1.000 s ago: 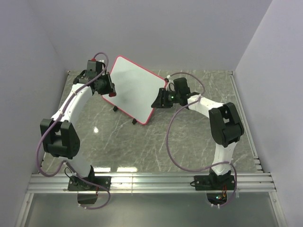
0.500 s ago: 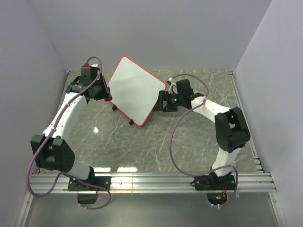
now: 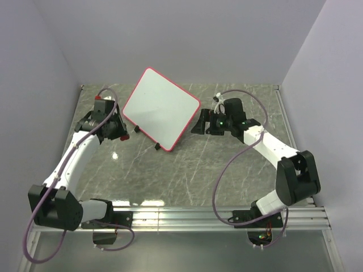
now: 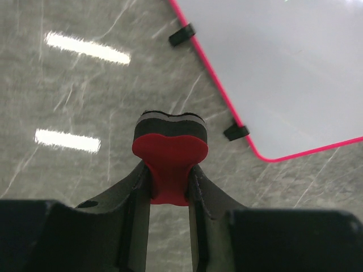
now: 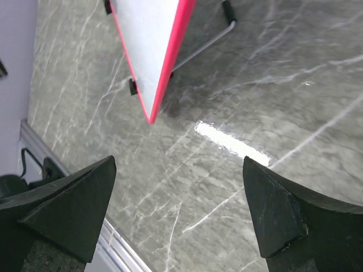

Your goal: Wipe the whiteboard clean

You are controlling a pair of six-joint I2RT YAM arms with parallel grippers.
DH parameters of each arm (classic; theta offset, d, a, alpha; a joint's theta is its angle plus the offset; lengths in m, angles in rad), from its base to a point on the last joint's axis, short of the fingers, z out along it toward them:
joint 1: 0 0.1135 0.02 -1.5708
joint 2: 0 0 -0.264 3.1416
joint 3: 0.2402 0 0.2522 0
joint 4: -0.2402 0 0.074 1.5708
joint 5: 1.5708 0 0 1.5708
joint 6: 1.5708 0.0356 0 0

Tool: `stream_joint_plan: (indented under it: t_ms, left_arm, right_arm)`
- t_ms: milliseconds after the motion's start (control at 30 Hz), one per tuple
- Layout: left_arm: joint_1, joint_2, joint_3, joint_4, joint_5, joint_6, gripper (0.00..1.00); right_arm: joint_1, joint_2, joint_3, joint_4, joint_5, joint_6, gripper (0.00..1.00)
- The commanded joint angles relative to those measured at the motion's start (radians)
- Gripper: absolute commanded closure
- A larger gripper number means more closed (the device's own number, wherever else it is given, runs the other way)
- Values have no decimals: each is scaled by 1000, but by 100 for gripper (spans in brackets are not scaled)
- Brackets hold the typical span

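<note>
The grey marbled bench [image 3: 187, 175] filled the floor of the top view, with a ribbed metal rail [image 3: 181, 218] along its near edge. The whiteboard [image 3: 161, 107] stood toward the far middle of the bench, between the two arms, turned so one rounded corner pointed at the rail. Its face looked plain white inside the thin red frame in every view; any marks on it were too faint to make out.

The right wrist view caught the whiteboard [image 5: 150, 51] almost edge-on, and only there did a thin wire prop [image 5: 204, 48] show behind it, slanting down to the bench. The left wrist view gave the whiteboard [image 4: 295, 73] as a close corner, its face at a slant.

The right claw [image 3: 198, 122] sat just beside the board's right edge. In its own camera the right claw [image 5: 178, 164] gaped wide with nothing between its fingers.

The left claw [image 3: 120, 135] hung near the board's lower left edge, apart from it. Its camera showed the left claw [image 4: 169, 181] pinched on a red eraser [image 4: 170, 153] with a dark felt layer, held clear of the board.

Two black feet [image 4: 181, 35] clipped the frame's lower edge.
</note>
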Motion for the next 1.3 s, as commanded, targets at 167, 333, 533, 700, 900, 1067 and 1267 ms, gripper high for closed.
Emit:
stream_joint_plan:
  t_ms: [167,333,533,700,900,1067,1267]
  left_arm:
    - [-2,-166,-164,-105,-78,-128,99]
    - [-10,-194,-267,-222,-124,-283,59]
    - [-10,-220,-339,-184,-68,-334,31]
    - [-10,-214,-333,-207,-64,-348,10]
    - [-10,-307,-207,-225,-40,-305,12]
    - [-10,-338,3,-218,2,-236,4]
    - [-10,-263,304,-261,14,-158,1]
  right_arm:
    - [-6,-259,-44,-52,43,74,1]
    - [-8,-410,-121,-103,26,95,1]
    - [-6,-520,-207,-130,35,110,1]
    - [-6,-580,-225,-152,48,120,1]
    - [-6,-647,-176,-239,133,129,1]
    - [-8,-761,-104,-324,262,158,1]
    - [-6,-876,-67,-382,335,164,1]
